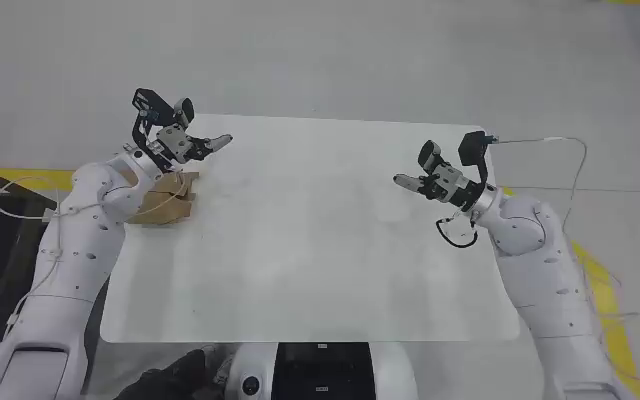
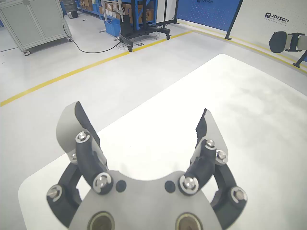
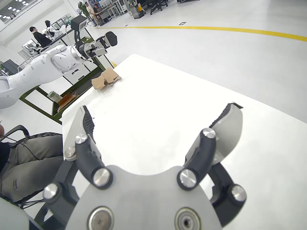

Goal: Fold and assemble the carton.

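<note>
The near half of the bench carries nothing of the job. Further in, right at the left edge and not far from the far left corner, lies the carton: brown card, low and loosely part-folded, with a couple of flaps standing up. From across the bench the carton looks to sit right on the edge; whether it hangs over, I cannot tell.

Across from it, by the right edge, the right claw hovers above the bench with its jaws spread wide and nothing between them. In its own wrist view the right claw faces bare bench top, well apart from the carton.

Farthest off, over the far left corner, the left claw hangs above and just past the carton, not touching it. Its jaws are likewise released and hold nothing; through the left claw there is only white bench and floor.

To my eye the folding has not properly begun. This looks like the approach before a first grasp. The next move, I'd judge, calls for the left claw to drop back and down onto a flap, draw the carton inward, and let the right claw meet it.
</note>
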Motion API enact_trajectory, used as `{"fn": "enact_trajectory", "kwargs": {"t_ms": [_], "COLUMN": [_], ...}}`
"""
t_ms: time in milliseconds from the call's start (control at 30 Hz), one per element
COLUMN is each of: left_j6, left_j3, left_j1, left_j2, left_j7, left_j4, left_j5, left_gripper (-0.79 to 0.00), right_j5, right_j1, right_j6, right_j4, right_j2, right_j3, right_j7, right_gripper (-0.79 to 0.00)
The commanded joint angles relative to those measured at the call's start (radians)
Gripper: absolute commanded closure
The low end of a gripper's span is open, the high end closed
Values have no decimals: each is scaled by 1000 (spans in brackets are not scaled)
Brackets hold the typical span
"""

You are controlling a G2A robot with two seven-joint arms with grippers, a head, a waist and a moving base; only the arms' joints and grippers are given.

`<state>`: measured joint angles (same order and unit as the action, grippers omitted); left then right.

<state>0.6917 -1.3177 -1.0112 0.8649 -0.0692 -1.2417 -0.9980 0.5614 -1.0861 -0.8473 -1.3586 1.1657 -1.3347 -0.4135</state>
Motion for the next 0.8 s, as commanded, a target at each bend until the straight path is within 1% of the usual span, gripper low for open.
{"fn": "enact_trajectory", "kwargs": {"t_ms": [0,667,767], "left_j6": [0,-4,-1], "left_j3": [0,-2,-17], "left_j1": [0,-2,3], "left_j2": [0,0,1], "left_j7": [0,2,70], "left_j4": [0,5,32], "left_j5": [0,7,83], "left_gripper": [-784,-785,-785], "right_j5": [0,0,0], "right_j1": [0,0,0], "right_j6": [0,0,0], "right_j4": [0,0,0], "right_j2": [0,0,0], "right_j3": [0,0,0], "right_j7": [0,0,0], "right_gripper": [-784,-785,-785]}}
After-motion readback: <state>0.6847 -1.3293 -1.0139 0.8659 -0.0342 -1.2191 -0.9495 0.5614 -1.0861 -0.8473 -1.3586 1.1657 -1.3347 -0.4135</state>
